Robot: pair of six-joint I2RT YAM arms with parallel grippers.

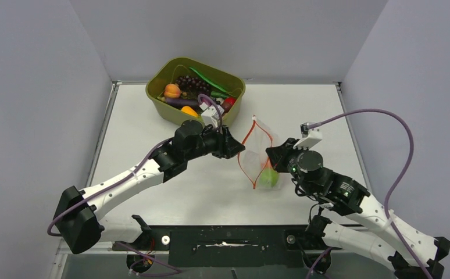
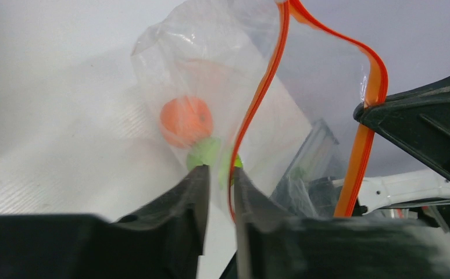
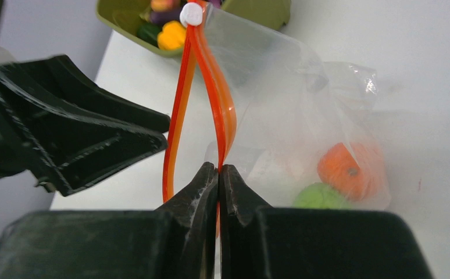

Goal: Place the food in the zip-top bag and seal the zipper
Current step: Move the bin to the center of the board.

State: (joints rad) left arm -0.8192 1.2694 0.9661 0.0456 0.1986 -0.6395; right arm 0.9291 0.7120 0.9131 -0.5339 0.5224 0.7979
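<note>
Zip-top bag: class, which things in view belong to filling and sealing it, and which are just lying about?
Job: zip-top bag, zipper, orange fruit, green fruit, unbagged food.
Lying about: olive-green tub, table.

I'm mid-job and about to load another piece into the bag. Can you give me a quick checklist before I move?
1. Right gripper shut on the zipper: ok.
2. Left gripper gripping the opposite strip: not ok, jaws parted.
3. Zip-top bag mouth open: ok.
4. Orange fruit and green fruit inside the bag: ok.
5. Food cleared from the tub: not ok, several pieces inside.
</note>
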